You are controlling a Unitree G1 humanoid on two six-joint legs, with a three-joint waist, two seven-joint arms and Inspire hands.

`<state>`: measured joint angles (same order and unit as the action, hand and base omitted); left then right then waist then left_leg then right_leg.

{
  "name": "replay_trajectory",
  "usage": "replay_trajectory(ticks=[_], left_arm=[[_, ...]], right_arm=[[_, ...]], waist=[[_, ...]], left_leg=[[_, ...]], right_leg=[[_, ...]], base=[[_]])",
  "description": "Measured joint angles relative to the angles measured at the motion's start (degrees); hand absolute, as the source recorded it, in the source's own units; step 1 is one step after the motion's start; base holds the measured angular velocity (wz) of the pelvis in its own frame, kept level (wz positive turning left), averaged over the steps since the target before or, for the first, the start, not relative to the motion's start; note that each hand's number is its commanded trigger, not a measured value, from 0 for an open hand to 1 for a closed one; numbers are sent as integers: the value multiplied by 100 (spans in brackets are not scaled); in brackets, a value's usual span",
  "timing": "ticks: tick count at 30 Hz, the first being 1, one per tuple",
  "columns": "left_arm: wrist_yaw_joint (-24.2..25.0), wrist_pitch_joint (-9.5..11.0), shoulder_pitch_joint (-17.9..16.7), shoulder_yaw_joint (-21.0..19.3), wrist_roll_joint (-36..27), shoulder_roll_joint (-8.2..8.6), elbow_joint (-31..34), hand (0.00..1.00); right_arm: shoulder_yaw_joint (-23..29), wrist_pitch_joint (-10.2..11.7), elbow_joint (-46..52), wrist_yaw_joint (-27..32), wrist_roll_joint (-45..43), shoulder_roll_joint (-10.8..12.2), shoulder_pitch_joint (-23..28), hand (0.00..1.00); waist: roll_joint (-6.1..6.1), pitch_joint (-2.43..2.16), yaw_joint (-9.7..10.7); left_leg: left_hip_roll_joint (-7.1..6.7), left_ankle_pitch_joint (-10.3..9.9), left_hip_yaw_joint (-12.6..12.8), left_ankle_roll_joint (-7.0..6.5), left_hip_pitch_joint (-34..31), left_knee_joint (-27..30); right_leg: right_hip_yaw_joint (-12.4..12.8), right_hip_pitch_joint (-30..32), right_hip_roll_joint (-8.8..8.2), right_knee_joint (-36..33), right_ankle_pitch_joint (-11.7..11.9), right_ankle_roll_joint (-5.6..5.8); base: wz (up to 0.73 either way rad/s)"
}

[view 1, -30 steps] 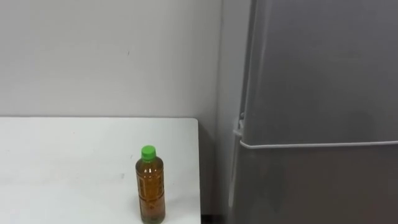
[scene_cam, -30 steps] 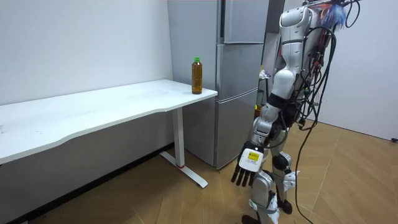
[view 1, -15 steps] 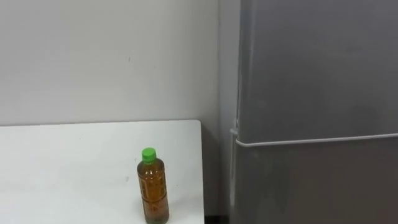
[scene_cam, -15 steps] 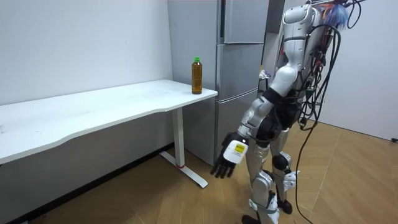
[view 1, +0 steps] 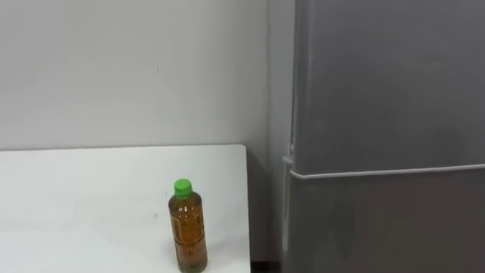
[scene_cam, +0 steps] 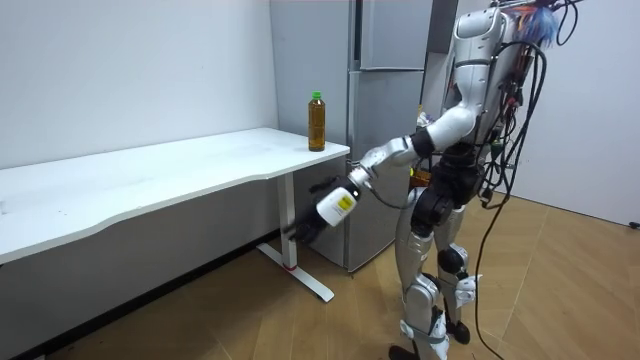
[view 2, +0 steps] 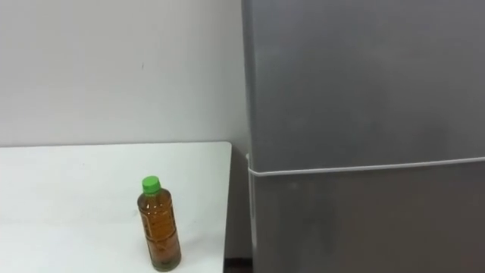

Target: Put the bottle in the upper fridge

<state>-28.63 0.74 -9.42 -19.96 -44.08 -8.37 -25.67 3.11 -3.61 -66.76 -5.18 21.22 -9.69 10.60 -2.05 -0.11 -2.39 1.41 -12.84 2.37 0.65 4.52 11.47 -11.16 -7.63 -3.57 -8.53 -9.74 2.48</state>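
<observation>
A: Grey fridge (view 1: 379,114), both doors closed; the upper one likely needs opening first. What stands beside it?
B: The white table (view 1: 76,205), with the bottle (view 1: 187,231) upright at the corner nearest the fridge, handy for reaching.
A: And the left hand (scene_cam: 315,215)?
B: It is below the table edge, apart from the bottle. It is open.

Green-capped amber bottle (view 1: 187,227) upright nr table (view 1: 76,189) edge, beside closed fridge (view 1: 379,114).
</observation>
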Motion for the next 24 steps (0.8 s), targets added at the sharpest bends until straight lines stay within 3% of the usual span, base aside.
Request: replay_trajectory(ticks=[6, 15, 24], left_arm=[[-354, 47, 55, -248, 156, -179, 1322, 0], [-614, 56, 158, -733, 749, -221, 3227, 0], [-606, 56, 579, -700, 814, -228, 4244, 0]], right_arm=[[158, 54, 122, -14, -328, 41, 80, 0], [491, 48, 256, -30, -319, 126, 247, 0], [460, 49, 192, 59, -279, 125, 186, 0]], waist=[[-32, -3, 51], [-95, -4, 50], [-133, 17, 80]], left_leg=[[-2, 1, -44, 1, -23, -7], [0, 1, -14, 0, 1, -13], [-1, 1, -9, 0, 63, -15]], right_leg=[[-35, 0, 1, 0, 0, 0], [-10, 5, 0, -7, 0, 0], [-6, -62, 1, -3, 0, 0]], base=[[3], [-2], [0]])
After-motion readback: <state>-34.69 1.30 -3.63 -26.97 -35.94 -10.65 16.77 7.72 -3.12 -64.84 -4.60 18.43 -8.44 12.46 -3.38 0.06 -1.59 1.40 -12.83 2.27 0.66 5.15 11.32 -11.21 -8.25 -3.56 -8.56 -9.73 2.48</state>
